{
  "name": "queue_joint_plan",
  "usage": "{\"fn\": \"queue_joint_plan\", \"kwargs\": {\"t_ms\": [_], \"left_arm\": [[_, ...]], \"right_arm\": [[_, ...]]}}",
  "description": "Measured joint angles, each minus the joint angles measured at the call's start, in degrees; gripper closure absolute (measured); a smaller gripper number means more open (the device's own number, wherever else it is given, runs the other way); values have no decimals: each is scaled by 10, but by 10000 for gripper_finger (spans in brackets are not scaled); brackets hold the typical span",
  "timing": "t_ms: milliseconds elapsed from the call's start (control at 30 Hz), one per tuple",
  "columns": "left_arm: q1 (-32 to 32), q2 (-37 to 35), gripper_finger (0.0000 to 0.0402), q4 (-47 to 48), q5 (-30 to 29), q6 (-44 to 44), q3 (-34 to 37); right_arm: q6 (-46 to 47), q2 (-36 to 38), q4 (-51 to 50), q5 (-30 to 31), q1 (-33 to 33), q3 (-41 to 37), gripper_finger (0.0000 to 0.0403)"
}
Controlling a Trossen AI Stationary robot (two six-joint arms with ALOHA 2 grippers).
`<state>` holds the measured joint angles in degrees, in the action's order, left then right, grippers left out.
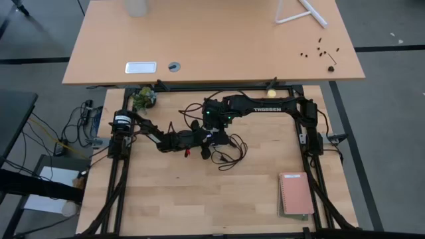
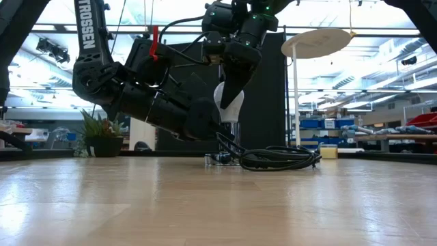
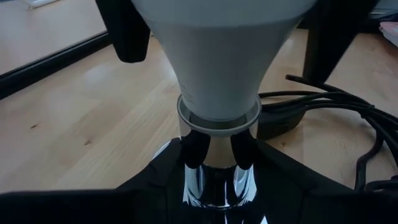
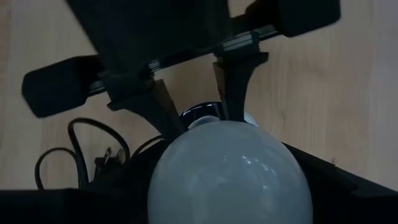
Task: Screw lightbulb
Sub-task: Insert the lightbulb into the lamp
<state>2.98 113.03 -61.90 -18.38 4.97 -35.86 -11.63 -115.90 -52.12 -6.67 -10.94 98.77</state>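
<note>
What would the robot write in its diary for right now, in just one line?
step: screwing in | lightbulb: upright over socket | right gripper: holding bulb from above | left gripper: shut on socket | cord: beside

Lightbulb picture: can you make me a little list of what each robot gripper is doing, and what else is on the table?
lightbulb: white, upright, base down in the socket
socket: shiny silver, held at its sides
left gripper: shut on the socket, low by the table
right gripper: holding the lightbulb from above
cord: black, coiled on the table beside the socket
notebook: pink, near the table's right edge
table: light wood
</note>
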Motion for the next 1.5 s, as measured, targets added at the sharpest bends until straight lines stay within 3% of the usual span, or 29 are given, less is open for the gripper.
{"fn": "queue_joint_plan", "kwargs": {"t_ms": [500, 867, 967, 1133, 1500], "left_arm": [[0, 0, 243, -2, -8, 33, 0], [0, 0, 243, 0, -11, 43, 0], [0, -1, 243, 2, -10, 43, 0], [0, -1, 243, 3, -10, 44, 0], [0, -2, 244, 4, -10, 41, 0]], "right_arm": [[287, -2, 4, 62, 11, -2, 124], [500, -4, 7, 146, 36, -3, 124], [508, -4, 7, 153, 40, -3, 124], [428, -4, 12, 155, 45, -3, 114], [364, -5, 22, 145, 46, -4, 32]]}}
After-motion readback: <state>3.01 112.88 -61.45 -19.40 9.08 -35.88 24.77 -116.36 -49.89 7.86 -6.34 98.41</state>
